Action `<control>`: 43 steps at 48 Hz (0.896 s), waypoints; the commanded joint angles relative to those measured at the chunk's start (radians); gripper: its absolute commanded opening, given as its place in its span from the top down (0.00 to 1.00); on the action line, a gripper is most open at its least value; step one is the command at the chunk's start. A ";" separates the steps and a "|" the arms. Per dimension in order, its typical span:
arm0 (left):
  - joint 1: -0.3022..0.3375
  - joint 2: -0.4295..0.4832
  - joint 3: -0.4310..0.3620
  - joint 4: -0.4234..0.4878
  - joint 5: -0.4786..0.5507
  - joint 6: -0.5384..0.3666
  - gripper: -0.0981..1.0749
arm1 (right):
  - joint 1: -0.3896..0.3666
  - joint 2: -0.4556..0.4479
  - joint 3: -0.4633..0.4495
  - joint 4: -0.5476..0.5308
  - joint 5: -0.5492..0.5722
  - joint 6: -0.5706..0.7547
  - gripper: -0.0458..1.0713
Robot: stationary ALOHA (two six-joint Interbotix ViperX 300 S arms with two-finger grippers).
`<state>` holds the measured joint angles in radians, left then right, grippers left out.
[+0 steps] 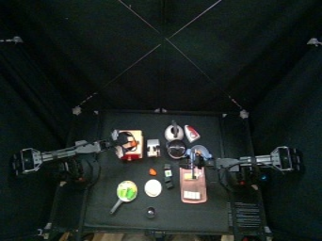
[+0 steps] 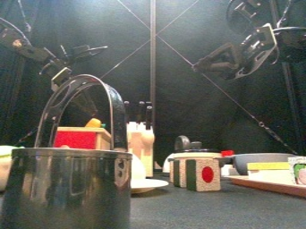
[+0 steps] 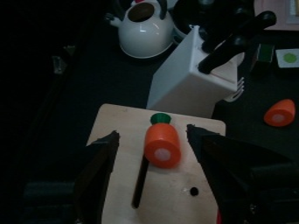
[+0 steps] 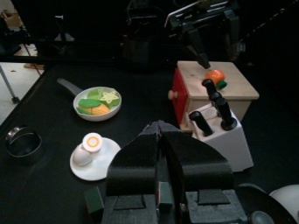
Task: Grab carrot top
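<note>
The carrot top [image 3: 162, 145] is a stubby orange piece with a green cap, lying on a pale wooden board [image 3: 117, 188]. My left gripper [image 3: 156, 138] hangs just above it, open, with one jaw on each side and not touching it. In the right wrist view the same piece [image 4: 214, 77] lies on top of a wooden box with a red side, under the left arm's fingers [image 4: 194, 48]. In the top view the left gripper [image 1: 123, 143] is at the table's left. My right gripper [image 4: 163, 133] is shut and empty, held above the table's right side [image 1: 201, 162].
A white knife block [image 3: 198, 66] and a white kettle [image 3: 146, 26] stand just beyond the board. Another orange piece [image 3: 278, 112] lies on the table. A white frying pan of green and yellow toy food, a white plate with an egg [image 4: 91, 150], a pink tray [image 1: 191, 185] and a metal pot [image 2: 66, 183] are nearby.
</note>
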<state>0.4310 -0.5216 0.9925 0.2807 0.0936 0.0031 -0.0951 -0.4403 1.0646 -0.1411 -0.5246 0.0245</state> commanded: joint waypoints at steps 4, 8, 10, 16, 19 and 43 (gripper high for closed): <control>-0.006 0.018 -0.025 0.009 -0.020 -0.005 0.09 | -0.002 -0.008 -0.008 0.002 -0.003 0.000 0.71; -0.012 0.038 -0.023 -0.006 -0.034 -0.005 0.09 | 0.000 -0.008 -0.008 0.002 -0.005 0.000 0.71; -0.014 0.049 -0.023 -0.014 -0.041 -0.005 0.09 | -0.002 -0.008 -0.008 0.002 -0.005 0.000 0.71; -0.014 0.086 -0.026 -0.031 -0.061 -0.005 0.09 | -0.002 -0.006 -0.008 0.002 -0.003 0.000 0.71; -0.015 0.106 -0.026 -0.041 -0.060 -0.005 0.09 | -0.002 -0.005 -0.008 0.000 -0.003 0.000 0.71; 0.003 0.135 -0.015 -0.074 -0.061 -0.006 0.10 | -0.002 -0.003 -0.008 0.002 -0.003 0.000 0.71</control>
<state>0.4310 -0.3866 0.9925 0.2178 0.0414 -0.0015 -0.0951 -0.4372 1.0661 -0.1427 -0.5231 0.0245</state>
